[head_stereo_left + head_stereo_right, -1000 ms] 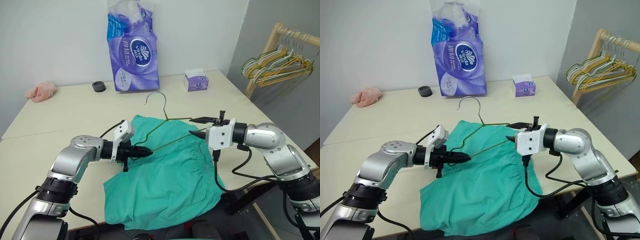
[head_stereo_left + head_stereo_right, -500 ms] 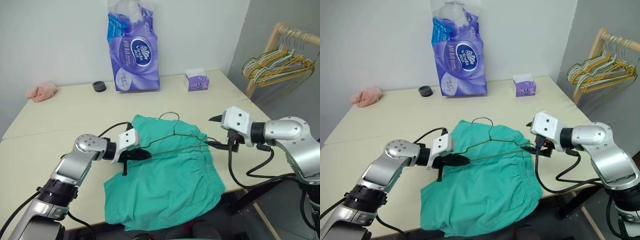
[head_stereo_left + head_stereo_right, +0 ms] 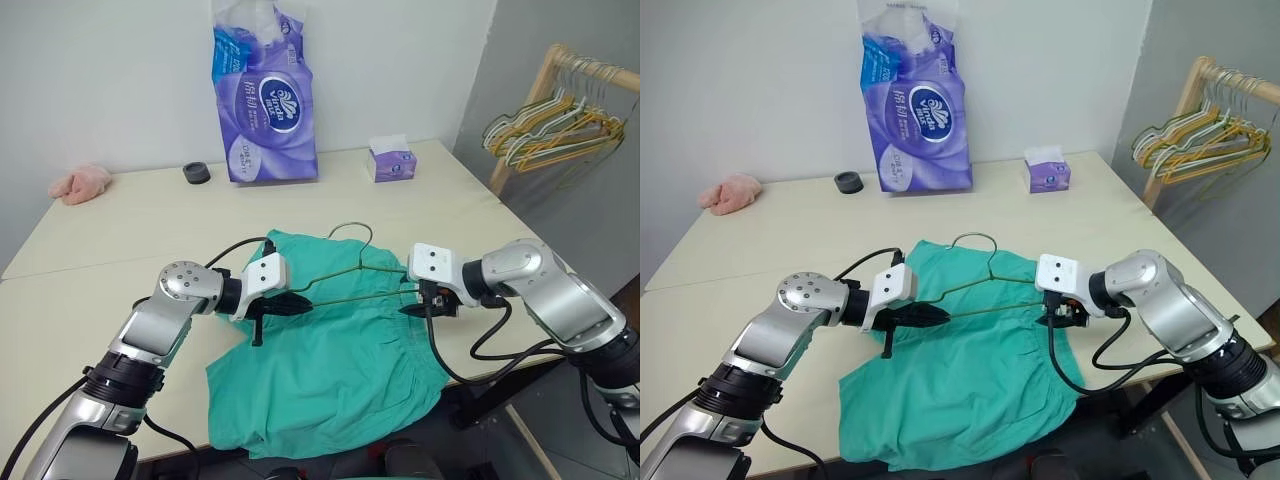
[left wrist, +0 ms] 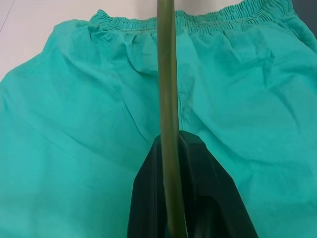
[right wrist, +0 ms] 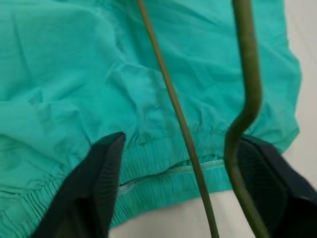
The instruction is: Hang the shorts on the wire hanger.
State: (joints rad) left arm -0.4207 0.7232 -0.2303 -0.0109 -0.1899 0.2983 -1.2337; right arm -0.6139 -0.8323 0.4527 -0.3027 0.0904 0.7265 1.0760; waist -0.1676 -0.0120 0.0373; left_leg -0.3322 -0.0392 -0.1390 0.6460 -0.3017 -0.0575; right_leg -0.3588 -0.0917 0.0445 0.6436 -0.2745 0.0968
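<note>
Fingers of left gripper clamped on wire hanger at one end of its bar; fingers of right gripper spread apart, straddling hanger's other corner above elastic waistband. Hanger held low over shorts, hook toward far side. Shorts spread flat on table, one leg overhanging near edge. Beyond: purple tissue pack, small tissue box, pink cloth, bunched hangers on rack.

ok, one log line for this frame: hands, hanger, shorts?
left hand: shut on wire hanger | right hand: open, straddling hanger's end at waistband | shorts: flat on table, not hung
</note>
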